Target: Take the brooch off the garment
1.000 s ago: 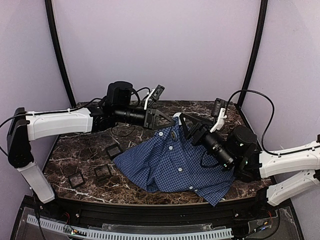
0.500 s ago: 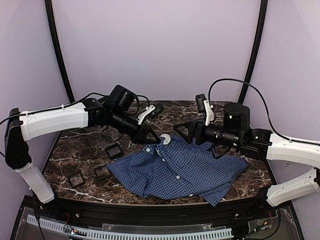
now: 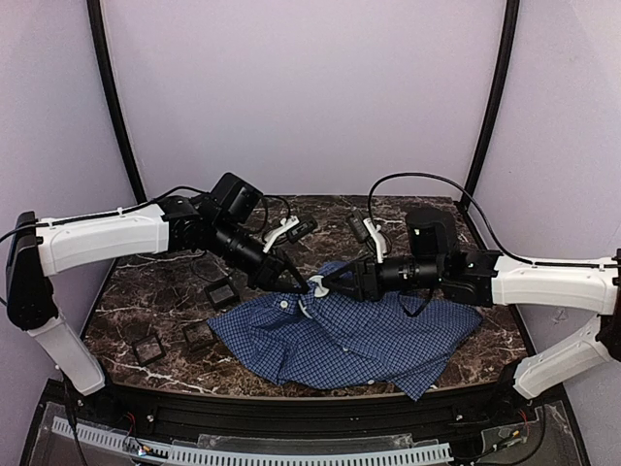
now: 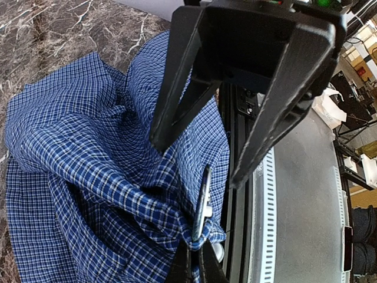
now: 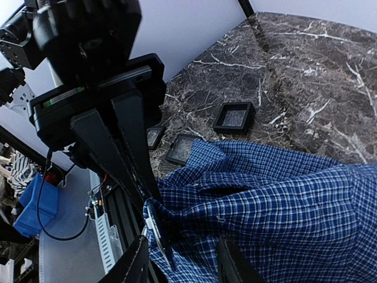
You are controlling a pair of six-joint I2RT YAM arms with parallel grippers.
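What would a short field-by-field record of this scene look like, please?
garment: blue-and-white checked shirt on marble table, one fold lifted
brooch: thin metallic piece, edge-on, at the lifted fold
left gripper: shut, pinching the shirt beside the brooch
right gripper: open, jaws straddling the brooch
other: three small black boxes left of the shirt
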